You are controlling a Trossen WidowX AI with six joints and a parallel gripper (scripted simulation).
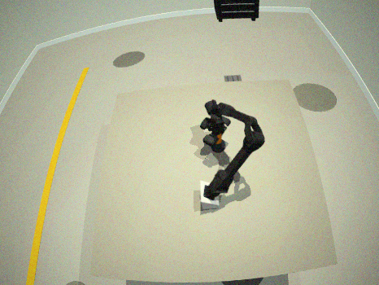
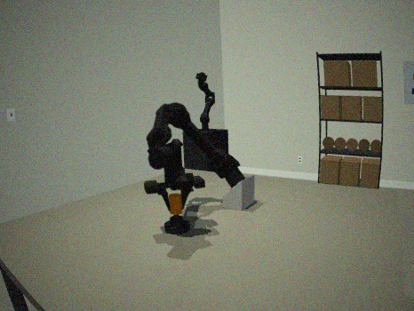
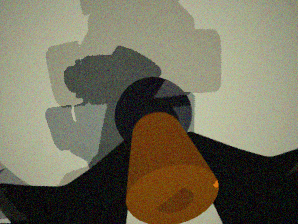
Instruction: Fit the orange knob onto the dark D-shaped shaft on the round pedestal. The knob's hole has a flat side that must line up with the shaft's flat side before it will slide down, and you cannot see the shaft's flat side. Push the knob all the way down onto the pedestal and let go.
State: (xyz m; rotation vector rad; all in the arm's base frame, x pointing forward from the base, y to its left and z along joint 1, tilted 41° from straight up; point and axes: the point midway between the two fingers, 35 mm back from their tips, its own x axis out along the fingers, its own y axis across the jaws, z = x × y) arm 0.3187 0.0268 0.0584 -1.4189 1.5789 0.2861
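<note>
The orange knob (image 1: 219,138) (image 2: 175,203) (image 3: 165,160) is upright between the fingers of my gripper (image 2: 176,208), which is shut on it. The dark round pedestal (image 1: 218,146) (image 2: 177,225) (image 3: 127,112) is directly below the knob. In the exterior view the knob's lower end is close above the pedestal's top. The dark shaft cannot be made out; the knob hides the pedestal's centre in the wrist view. Whether the knob's hole is around the shaft's tip, and how the flat sides lie, cannot be told.
The arm's light grey base block (image 1: 209,206) (image 2: 240,194) is behind the pedestal in the exterior view. A dark box with another small dark arm, and a shelf rack (image 2: 350,91) with brown boxes, stand further back. Shadows of the arm lie around the pedestal.
</note>
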